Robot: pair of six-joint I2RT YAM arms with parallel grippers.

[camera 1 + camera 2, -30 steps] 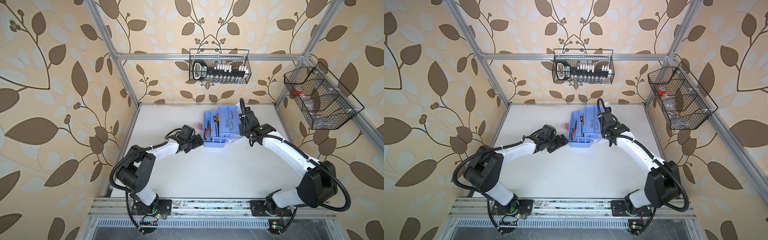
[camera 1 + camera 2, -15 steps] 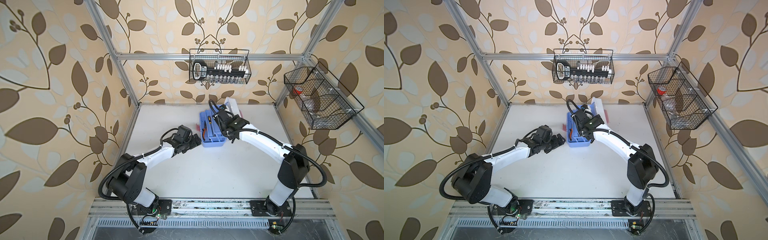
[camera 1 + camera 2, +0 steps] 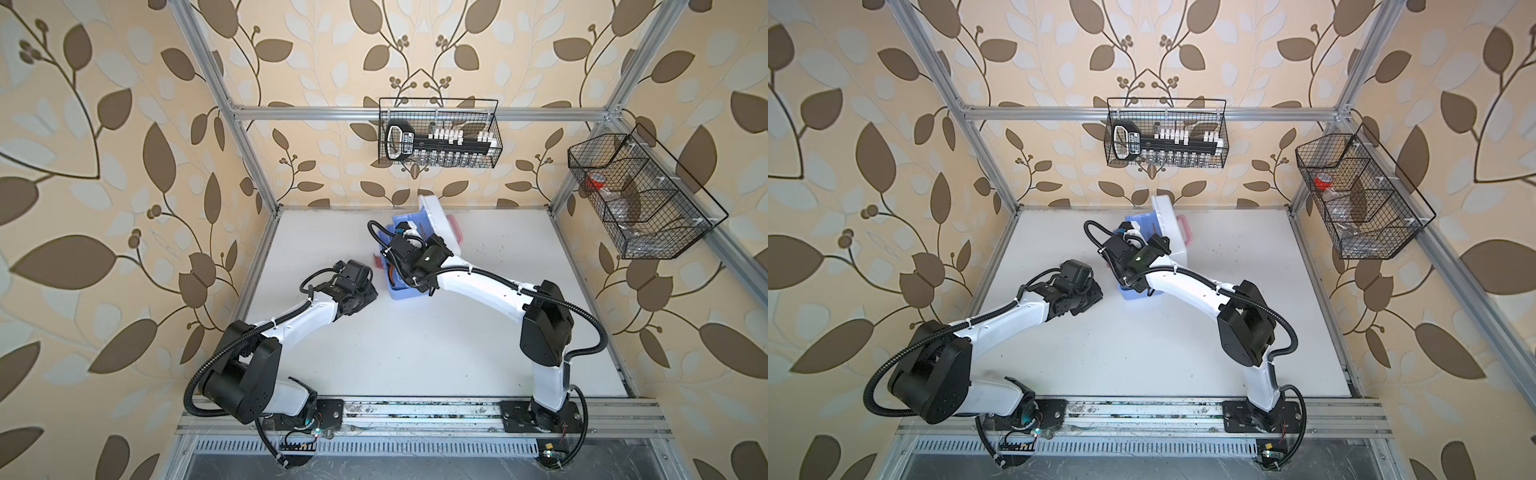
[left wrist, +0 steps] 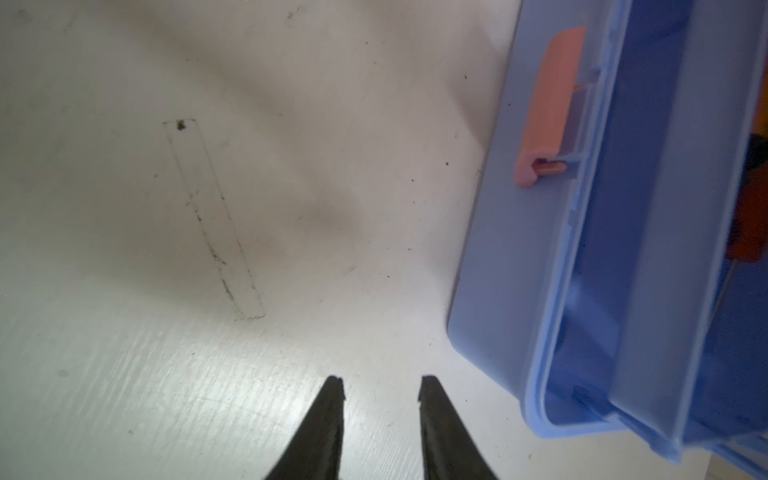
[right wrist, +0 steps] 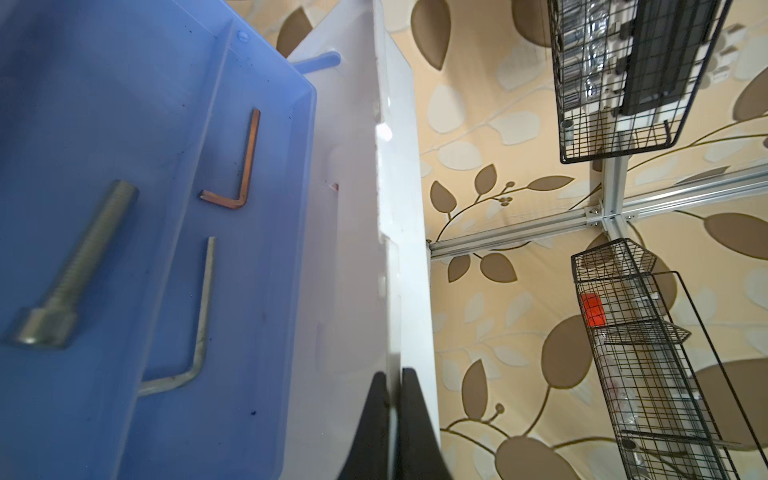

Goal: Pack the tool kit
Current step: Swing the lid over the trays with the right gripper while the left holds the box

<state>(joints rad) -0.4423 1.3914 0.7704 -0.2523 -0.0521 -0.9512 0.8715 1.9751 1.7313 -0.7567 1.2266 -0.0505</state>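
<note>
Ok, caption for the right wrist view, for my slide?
Right gripper pinches the tool kit's raised white lid beside a blue tray holding a bolt and two hex keys.

left arm [image 3: 303, 316] stretches out low with the elbow bent, its left gripper [image 4: 380, 390] empty, jaws a little apart; right arm [image 3: 478, 286] arches inward past the middle, wrist turned, right gripper [image 5: 394, 376] pinched tight on the edge of the raised tool kit lid [image 5: 357, 208]
</note>
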